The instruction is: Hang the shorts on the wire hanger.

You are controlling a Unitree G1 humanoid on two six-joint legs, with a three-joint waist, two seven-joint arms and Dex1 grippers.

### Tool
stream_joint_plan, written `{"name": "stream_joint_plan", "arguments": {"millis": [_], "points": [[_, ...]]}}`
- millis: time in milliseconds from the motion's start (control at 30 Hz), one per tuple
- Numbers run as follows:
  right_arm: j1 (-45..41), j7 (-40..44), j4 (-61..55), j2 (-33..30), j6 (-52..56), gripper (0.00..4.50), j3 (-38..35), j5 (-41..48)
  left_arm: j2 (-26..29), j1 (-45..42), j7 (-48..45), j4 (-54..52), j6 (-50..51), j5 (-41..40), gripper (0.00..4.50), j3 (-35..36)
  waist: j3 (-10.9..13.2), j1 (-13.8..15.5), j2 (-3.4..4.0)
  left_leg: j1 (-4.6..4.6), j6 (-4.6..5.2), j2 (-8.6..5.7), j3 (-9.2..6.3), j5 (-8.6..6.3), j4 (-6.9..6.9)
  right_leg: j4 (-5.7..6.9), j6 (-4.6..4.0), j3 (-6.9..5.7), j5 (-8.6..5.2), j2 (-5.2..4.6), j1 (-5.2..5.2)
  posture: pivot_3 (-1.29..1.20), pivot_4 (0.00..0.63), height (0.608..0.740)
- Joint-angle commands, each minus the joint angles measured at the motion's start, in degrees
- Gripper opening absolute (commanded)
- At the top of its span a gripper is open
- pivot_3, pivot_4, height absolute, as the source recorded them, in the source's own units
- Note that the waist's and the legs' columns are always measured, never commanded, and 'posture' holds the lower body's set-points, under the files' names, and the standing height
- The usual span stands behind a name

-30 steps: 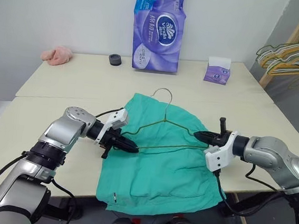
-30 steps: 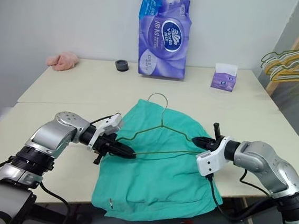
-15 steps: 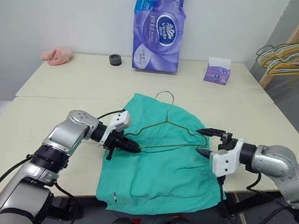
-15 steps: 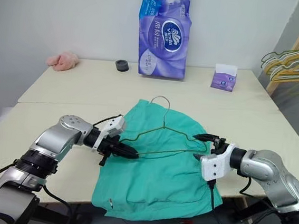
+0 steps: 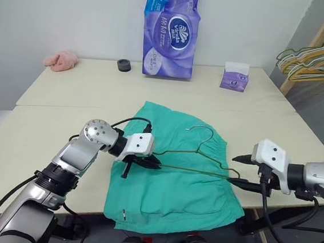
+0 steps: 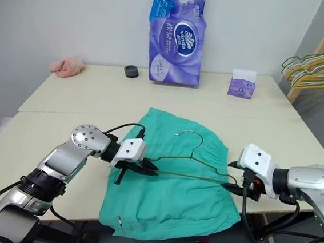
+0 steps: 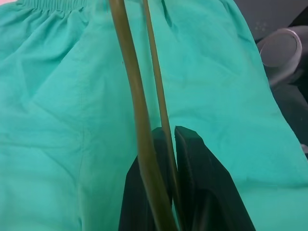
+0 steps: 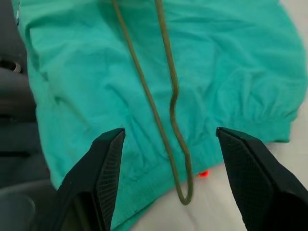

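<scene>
The teal shorts point(image 5: 173, 183) lie flat at the table's front edge, with the waistband toward the right. The wire hanger point(image 5: 200, 153) hovers low over them, its hook toward the back. My left gripper point(image 5: 151, 163) is shut on the hanger's left corner. In the left wrist view the thin wire point(image 7: 132, 96) runs between the black fingers point(image 7: 192, 183). My right gripper point(image 5: 242, 172) stands open off the shorts' right edge. The hanger's right end point(image 8: 183, 192) lies between its spread fingers point(image 8: 103, 166), untouched, just past the shorts' edge.
A tall purple tissue pack point(image 5: 171, 30), a small purple box point(image 5: 235, 78), a black round thing point(image 5: 124, 65) and a pink cloth point(image 5: 61, 60) sit along the table's back. A rack of yellow and green hangers point(image 5: 311, 58) stands at the far right.
My right gripper opened, let go of the hanger's right end and drew back toward the table's front right. The left gripper rolled, and the hanger tipped flatter with its hook swung right.
</scene>
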Motion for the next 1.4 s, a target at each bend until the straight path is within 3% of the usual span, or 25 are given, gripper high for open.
{"name": "stream_joint_plan", "arguments": {"millis": [33, 200, 433, 533, 800, 1067, 1100, 1400], "points": [[-2.63, -0.79, -0.18, -0.42, 0.25, 3.22, 5.08, -2.74, -0.25, -1.74, 0.14, -2.48, -0.75, 0.09, 0.00, 0.16, 0.00, -0.02, 0.00, -0.01, 0.00, 0.00, 0.00, 0.00, 0.00, 0.00, 0.00, 0.00, 0.00, 0.00, -0.01, -0.14, 0.053, 0.740], [-7.51, -0.57, 5.14, 0.98, -2.34, 3.22, 13.10, -8.62, -0.72, -2.45, -0.13, -3.96, 1.23, -0.66, 0.00, 0.46, 0.01, -0.12, -0.01, -0.01, 0.00, 0.00, 0.04, 0.00, 0.00, -0.01, 0.01, 0.02, 0.00, 0.00, -0.02, -0.13, 0.055, 0.740], [-11.67, 0.30, 10.07, 2.83, -2.06, 3.22, 18.22, -12.39, -0.57, -2.40, -0.21, -6.09, 3.11, -1.12, 0.00, 0.44, 0.01, -0.09, 0.00, -0.02, 0.00, 0.00, 0.02, -0.01, 0.00, 0.00, 0.01, 0.01, 0.00, 0.01, -0.02, -0.13, 0.056, 0.740], [-12.09, 0.70, 10.45, 3.18, -1.00, 2.68, 18.53, -12.36, -0.36, -2.29, -0.26, -6.74, 3.32, -0.99, 0.00, 0.27, 0.01, -0.09, 0.00, -0.02, 0.00, 0.00, 0.02, 0.00, 0.01, 0.00, 0.01, 0.01, 0.00, 0.01, -0.02, -0.12, 0.058, 0.740], [-11.61, 2.06, 8.62, 2.74, 0.14, 0.02, 18.29, -11.68, -0.11, -2.32, -0.43, -7.08, 3.23, -0.32, 0.00, -0.25, 0.01, -0.09, 0.00, -0.02, 0.00, 0.00, 0.01, -0.01, 0.01, 0.00, 0.01, 0.00, 0.00, 0.01, -0.03, -0.13, 0.060, 0.740], [-11.85, 2.15, 6.69, 2.90, 2.01, 0.02, 18.10, -10.91, -2.51, -1.33, 1.32, -6.55, 1.34, -0.81, 0.00, 0.14, 0.01, -0.09, 0.00, -0.02, 0.00, 0.00, 0.01, -0.01, 0.01, -0.01, 0.01, 0.00, 0.00, 0.01, -0.02, -0.13, 0.060, 0.740], [-11.70, 2.07, 6.44, 3.02, 2.36, 0.00, 17.89, -10.64, -2.89, -1.04, 0.75, -7.14, 2.61, -2.36, 0.69, 0.46, 0.01, -0.09, 0.00, -0.02, 0.00, 0.00, 0.01, -0.01, 0.01, 0.00, 0.01, 0.01, 0.00, 0.00, -0.02, -0.13, 0.060, 0.740], [-9.95, 1.28, 6.55, 2.52, 4.03, 0.00, 14.70, -9.47, -4.25, -1.20, 2.70, -4.06, 7.01, -6.36, 3.32, 4.78, 0.01, -0.12, -0.01, -0.03, 0.00, 0.00, -0.01, -0.01, 0.01, -0.01, 0.01, -0.01, 0.00, 0.01, -0.03, -0.14, 0.057, 0.740]]}}
